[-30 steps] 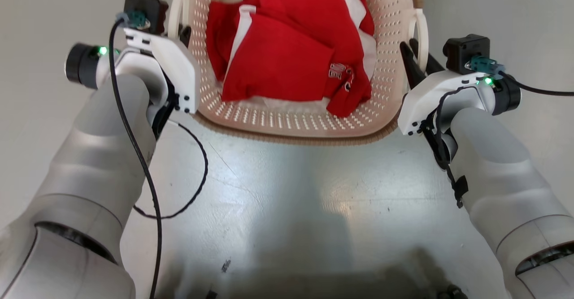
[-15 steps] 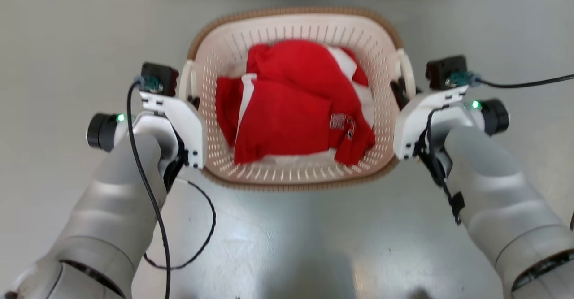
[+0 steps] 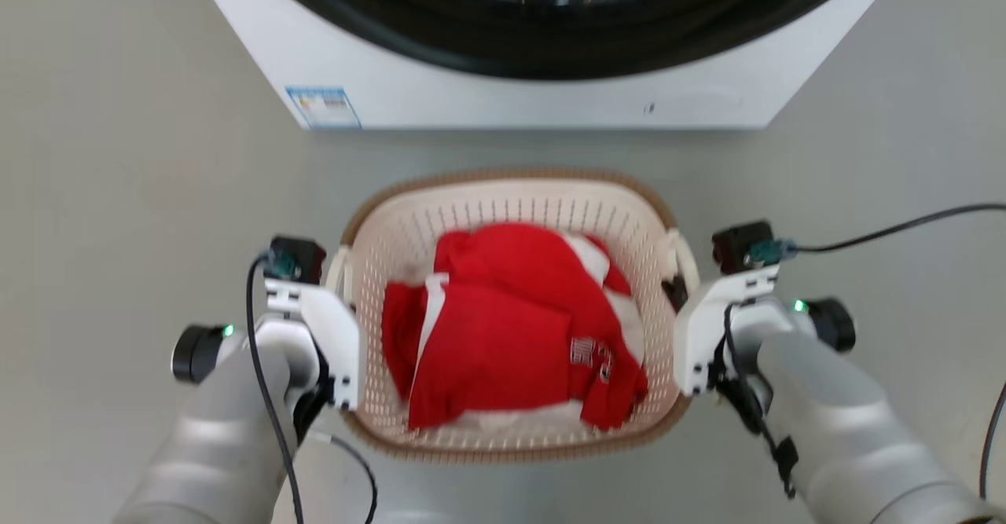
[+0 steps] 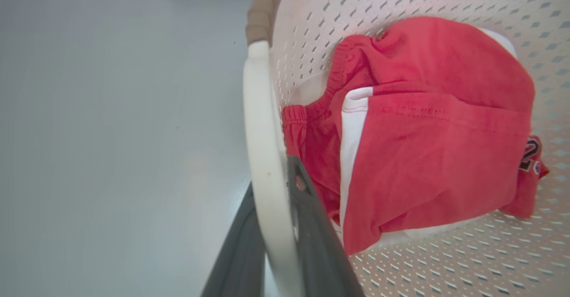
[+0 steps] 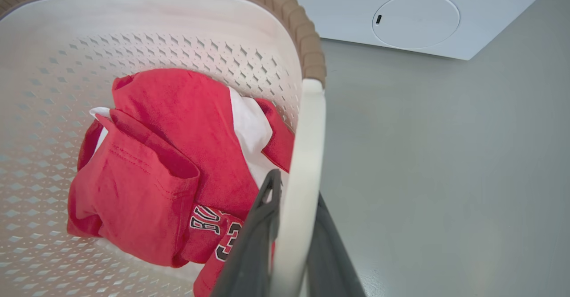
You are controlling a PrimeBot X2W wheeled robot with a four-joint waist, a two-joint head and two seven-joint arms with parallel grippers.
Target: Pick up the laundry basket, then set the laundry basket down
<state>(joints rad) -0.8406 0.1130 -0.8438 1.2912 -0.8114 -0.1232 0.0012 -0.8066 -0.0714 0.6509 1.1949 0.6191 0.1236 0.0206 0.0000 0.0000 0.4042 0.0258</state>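
The laundry basket (image 3: 511,186) is cream-white and perforated with a brown rim, and stands before me with red and white clothes (image 3: 511,320) inside. My left gripper (image 3: 339,269) is shut on its left loop handle (image 4: 260,123). In the left wrist view the dark fingers (image 4: 311,225) pinch that handle from both sides. My right gripper (image 3: 674,288) is shut on the right loop handle (image 5: 309,128), one finger (image 5: 256,225) inside the loop and one outside. I cannot tell whether the basket touches the floor.
A white washing machine (image 3: 503,92) with a dark round door stands just beyond the basket. The grey floor (image 3: 118,194) lies bare to the left and right. A black cable (image 3: 888,229) runs off to the right from my right wrist.
The head view has swung up: the basket and both arms now sit lower and smaller in it, and the washing machine has come in at the top. Both grippers keep hold of the handles.
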